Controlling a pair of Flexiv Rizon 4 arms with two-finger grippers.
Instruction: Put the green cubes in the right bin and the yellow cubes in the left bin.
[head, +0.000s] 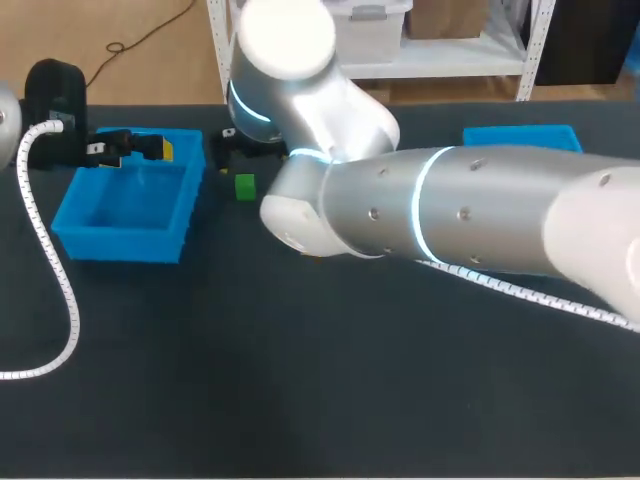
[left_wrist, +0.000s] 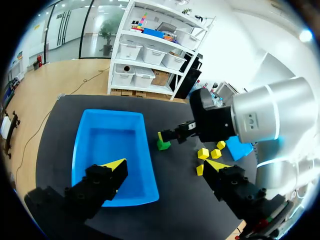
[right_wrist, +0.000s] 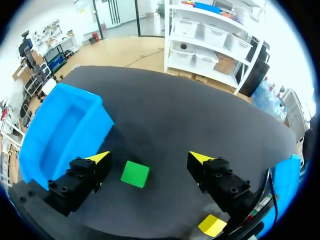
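A green cube (right_wrist: 135, 174) lies on the black table between the spread fingers of my right gripper (right_wrist: 150, 159), which hangs open above it without touching it. In the head view this cube (head: 244, 186) sits just right of the left blue bin (head: 120, 238); my right arm covers most of its gripper. My left gripper (left_wrist: 165, 167) is open with nothing in it, over the left bin (left_wrist: 145, 150); it also shows in the head view (head: 135, 148). Several yellow cubes (left_wrist: 202, 153) lie beyond the green cube (left_wrist: 163, 145). One yellow cube (right_wrist: 211, 225) lies beside the right gripper.
The right blue bin (head: 520, 137) stands at the far right of the table; its corner (right_wrist: 287, 180) shows past the right gripper. My big right arm (head: 450, 215) stretches across the middle of the table. A white cable (head: 50, 270) loops over the left side.
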